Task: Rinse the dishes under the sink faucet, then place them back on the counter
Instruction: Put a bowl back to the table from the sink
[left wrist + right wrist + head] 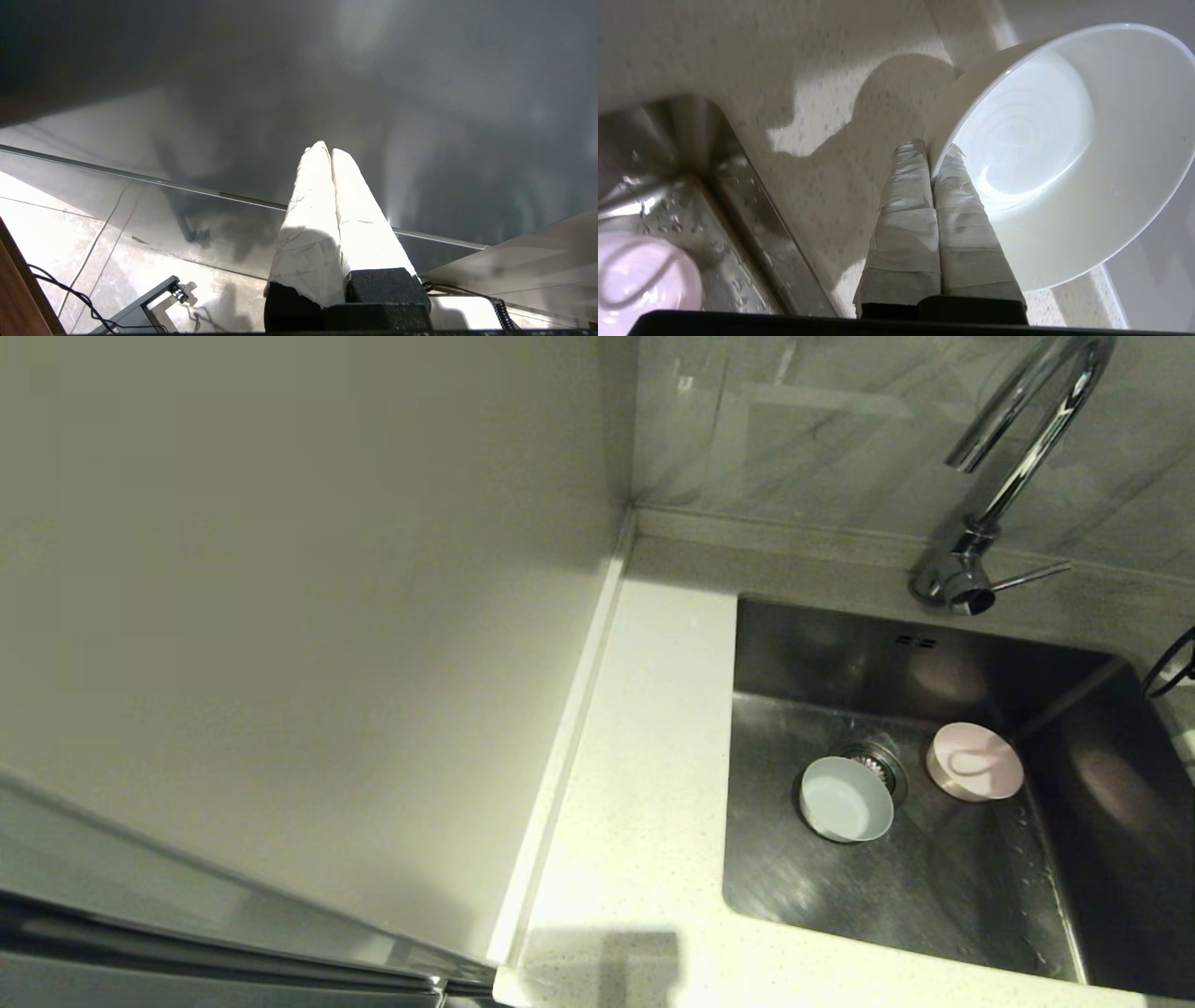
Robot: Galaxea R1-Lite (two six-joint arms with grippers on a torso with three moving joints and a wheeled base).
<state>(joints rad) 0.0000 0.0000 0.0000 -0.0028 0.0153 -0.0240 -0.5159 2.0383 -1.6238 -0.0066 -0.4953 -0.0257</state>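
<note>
Panel (280, 616): a plain off-white vertical surface is seen filling the left of the head view.
Counter (644, 756): white speckled worktop is shown left of and in front of the sink; in the right wrist view it is seen beneath the held bowl.
Sink (934, 887): a steel basin is set into the counter on the right; water drops are seen on its wall in the right wrist view only.
Faucet (1018, 457): a chrome gooseneck is mounted at the far edge of the sink, its thin lever pointing right.
Pale pink bowl (975, 762): it is lying in the sink, right of the drain, near the right wall; a part of it is also caught at the edge of the right wrist view.
Pale blue bowl (846, 799): it is resting in the sink at the near-left of the drain strainer (876, 765), partly covering it.
Mint-white bowl (1064, 154): shown only in the right wrist view, held tilted over the counter just beside the sink's corner.
Right gripper (930, 154): its taped fingers are closed on the rim of the mint-white bowl, one inside and one outside; it is not seen from the head.
Left gripper (327, 151): its taped fingers are pressed together with nothing between them; it is parked away from the sink, facing a dark glossy surface above a tiled floor.
</note>
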